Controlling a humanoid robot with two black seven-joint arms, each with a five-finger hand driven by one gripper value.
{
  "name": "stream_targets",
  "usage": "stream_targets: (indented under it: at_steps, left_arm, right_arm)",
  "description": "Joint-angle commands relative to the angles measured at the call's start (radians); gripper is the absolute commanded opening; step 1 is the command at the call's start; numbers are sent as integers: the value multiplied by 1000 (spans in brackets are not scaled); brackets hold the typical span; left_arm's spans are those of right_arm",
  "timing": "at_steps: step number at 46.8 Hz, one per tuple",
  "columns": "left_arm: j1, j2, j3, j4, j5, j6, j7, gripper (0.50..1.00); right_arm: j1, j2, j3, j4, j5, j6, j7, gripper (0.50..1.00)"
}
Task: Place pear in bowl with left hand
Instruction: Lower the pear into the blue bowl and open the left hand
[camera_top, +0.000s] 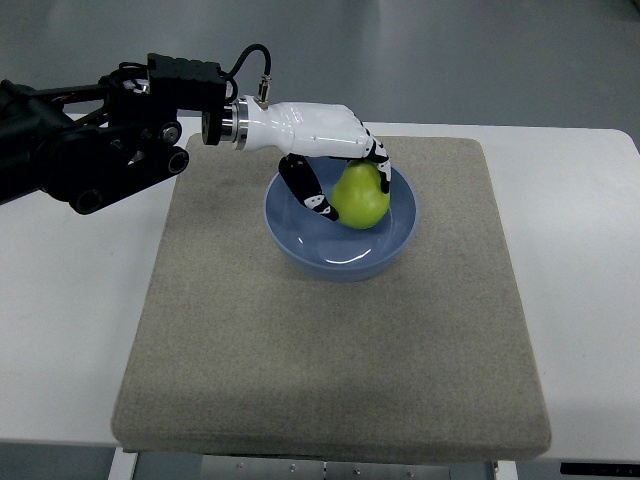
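Observation:
A green pear (361, 197) shows within the outline of the blue bowl (340, 262), toward its far side. My left hand (345, 180), white with black finger joints, reaches in from the left and hangs over the bowl. Its thumb (303, 188) and fingers (378, 158) curl around the pear on both sides, gripping it. I cannot tell whether the pear rests on the bowl's bottom or is held just above it. The right hand does not show.
The bowl stands on a grey-beige mat (330, 350) laid on a white table (60, 310). My black left forearm (90, 150) stretches over the table's far left corner. The table's right side (590, 280) lies past the mat.

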Motion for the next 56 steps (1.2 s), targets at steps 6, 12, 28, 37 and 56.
stream_targets:
  at_steps: [6,12,28,37,56]
  left_arm:
    - [18,-9,1,31,13,0,0,500]
    - [21,-9,1,47,13,0,0,500]
    - [54,-9,4,53,14,2,0,500]
    - [60,-9,6,53,14,2,0,503]
    - [67,-11,3,50,-4,9,2,962]
  right_arm:
    - [0,0,0,0,0,0,0,924]
    - [0,0,0,0,0,0,0,926]
    - [0,0,0,0,0,0,0,926]
    - [0,0,0,0,0,0,0,926]
    - [0,0,0,0,0,0,0,926]
